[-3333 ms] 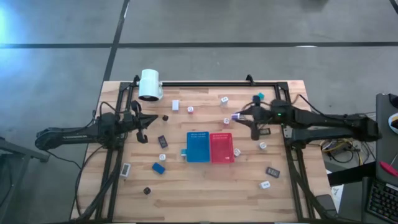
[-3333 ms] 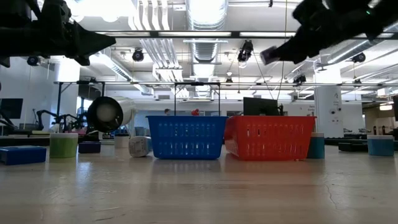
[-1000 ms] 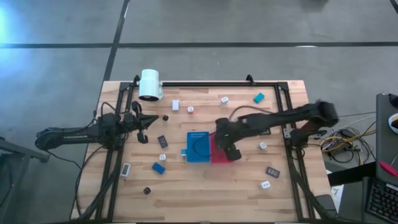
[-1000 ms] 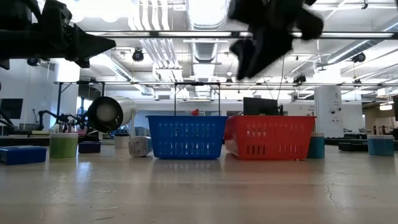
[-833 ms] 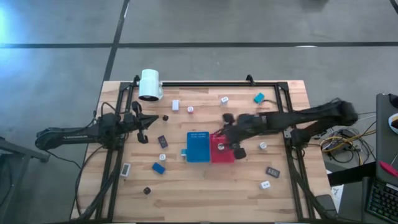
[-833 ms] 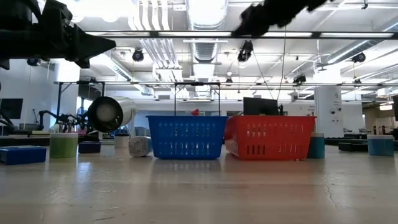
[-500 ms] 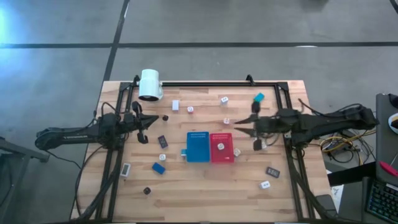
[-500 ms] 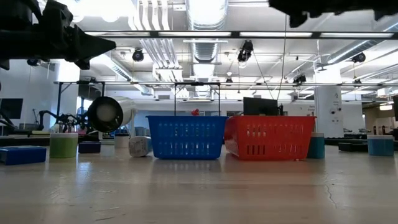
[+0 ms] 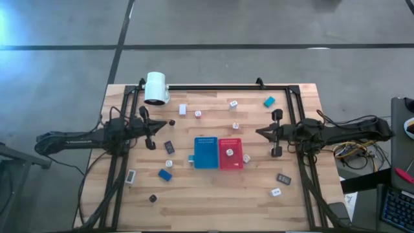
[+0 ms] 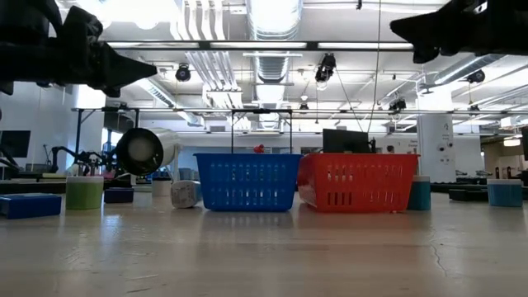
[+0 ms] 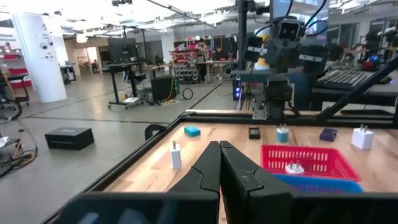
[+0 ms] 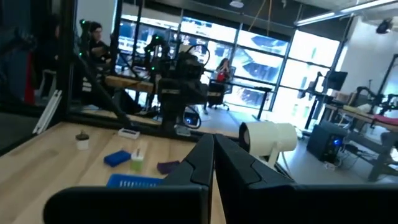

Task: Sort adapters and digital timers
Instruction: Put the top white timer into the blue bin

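Note:
Small white adapters lie scattered on the wooden table, such as one adapter (image 9: pixel 235 125) and another (image 9: pixel 246 158); a further adapter (image 9: pixel 229 153) lies in the red basket (image 9: pixel 231 162). The blue basket (image 9: pixel 206 153) stands beside it. Timers lie flat: teal (image 9: pixel 268 101), blue (image 9: pixel 165 174), dark (image 9: pixel 169 147), white (image 9: pixel 131 175). My left gripper (image 9: pixel 162 127) hovers shut at the table's left, its fingers together in the left wrist view (image 11: pixel 219 144). My right gripper (image 9: pixel 258 133) hovers shut right of the baskets, also shut in the right wrist view (image 12: pixel 213 138). Neither touches anything.
A big white cylinder (image 9: pixel 156 87) lies at the far left corner. A black frame (image 9: pixel 213 86) runs along the far edge and both sides. More pieces lie near the right edge: a dark timer (image 9: pixel 284 178) and an adapter (image 9: pixel 276 192).
My right gripper has drawn back from above the baskets toward the table's right edge, staying high over the table. A white adapter now shows in the red basket.

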`<state>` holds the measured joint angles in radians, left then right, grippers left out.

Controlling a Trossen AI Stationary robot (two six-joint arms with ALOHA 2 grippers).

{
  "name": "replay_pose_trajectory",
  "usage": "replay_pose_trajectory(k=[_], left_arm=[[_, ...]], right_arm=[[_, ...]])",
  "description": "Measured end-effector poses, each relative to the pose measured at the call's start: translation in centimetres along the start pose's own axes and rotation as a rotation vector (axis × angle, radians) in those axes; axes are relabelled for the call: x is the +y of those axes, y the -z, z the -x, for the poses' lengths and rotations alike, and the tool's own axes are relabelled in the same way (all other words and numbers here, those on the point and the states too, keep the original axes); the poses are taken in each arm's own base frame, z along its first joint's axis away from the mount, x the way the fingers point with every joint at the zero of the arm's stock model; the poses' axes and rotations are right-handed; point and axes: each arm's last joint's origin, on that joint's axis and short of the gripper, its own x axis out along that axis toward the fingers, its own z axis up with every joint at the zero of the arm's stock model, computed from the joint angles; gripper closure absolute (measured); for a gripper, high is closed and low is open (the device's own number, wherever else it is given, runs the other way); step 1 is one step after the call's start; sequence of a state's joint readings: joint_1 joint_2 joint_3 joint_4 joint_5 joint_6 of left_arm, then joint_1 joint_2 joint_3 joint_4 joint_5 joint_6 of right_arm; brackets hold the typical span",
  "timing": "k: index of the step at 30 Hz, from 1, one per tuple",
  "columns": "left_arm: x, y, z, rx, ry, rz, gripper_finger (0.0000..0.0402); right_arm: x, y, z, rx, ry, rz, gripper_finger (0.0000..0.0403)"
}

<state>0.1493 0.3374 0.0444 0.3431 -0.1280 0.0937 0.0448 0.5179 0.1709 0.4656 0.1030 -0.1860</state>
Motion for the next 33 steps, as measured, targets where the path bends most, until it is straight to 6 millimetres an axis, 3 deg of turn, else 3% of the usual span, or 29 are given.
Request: replay_pose_trajectory(k=[7, 12, 23, 29, 33], left_arm=[[0.0, 0.1, -0.2, 0.014, -0.019, -0.042, 0.0399], [0.3, -0.2, -0.2, -0.008, -0.114, -0.083, 0.0399], [0.3, -0.3, -0.2, -0.019, -0.116, -0.083, 0.0399], [0.5, -1.4, -0.2, -0.111, -0.16, -0.022, 0.0399], [1.0, -3.9, -0.7, -0.067, -0.274, 0.018, 0.04]], right_arm=[[0.1, 1.6, 0.4, 0.003, -0.056, 0.027, 0.0394], [-0.2, 1.7, 0.6, -0.019, -0.029, 0.017, 0.0394], [-0.2, 2.3, 1.3, -0.037, -0.019, 0.004, 0.0394], [-0.3, 2.2, 1.3, -0.039, -0.008, 0.029, 0.0394], [-0.4, 1.7, 1.2, -0.049, 0.019, 0.018, 0.0394]])
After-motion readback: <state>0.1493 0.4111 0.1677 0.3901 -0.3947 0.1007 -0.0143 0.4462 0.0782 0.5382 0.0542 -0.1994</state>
